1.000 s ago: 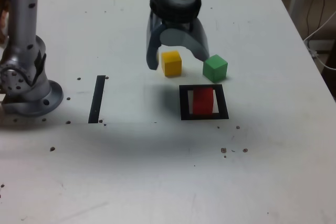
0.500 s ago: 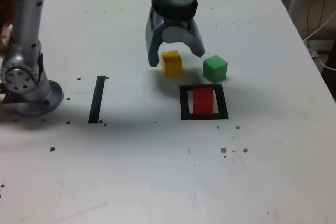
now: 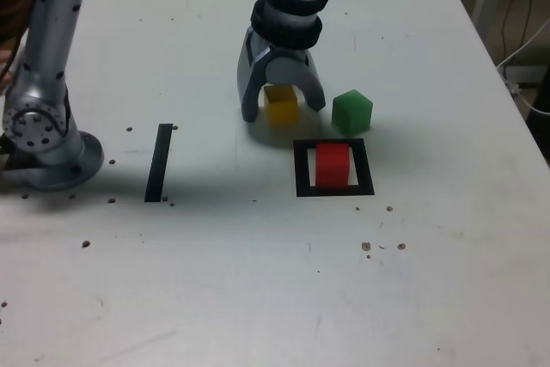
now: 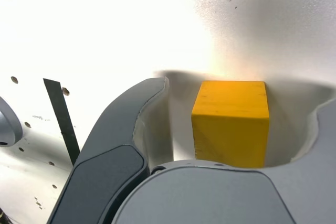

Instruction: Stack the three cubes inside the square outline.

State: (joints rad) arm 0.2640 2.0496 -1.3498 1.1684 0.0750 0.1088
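Yellow cube [image 4: 231,140]: between the spread jaws of the gripper [image 3: 284,111], a gap showing on either side in the wrist view; not gripped.
Gripper: jaws apart, one each side of the yellow cube, pinching nothing. It has come down over the cube within the last second, and its fingers look a little nearer each other than they did.
Red cube [image 3: 333,166]: inside the black outline [image 3: 302,169], unmoved over that second; it looks like the base of the stack.
Green cube [image 3: 352,113]: outside the outline, just beyond its far edge, also unmoved; likely the last to go on.
What the change means: the approach to the second cube seems nearly done, so closing on it should come next.
Still to do: two cubes to stack.
Risk: closing off-centre could nudge or twist the yellow cube; lifting too little could knock the red one.
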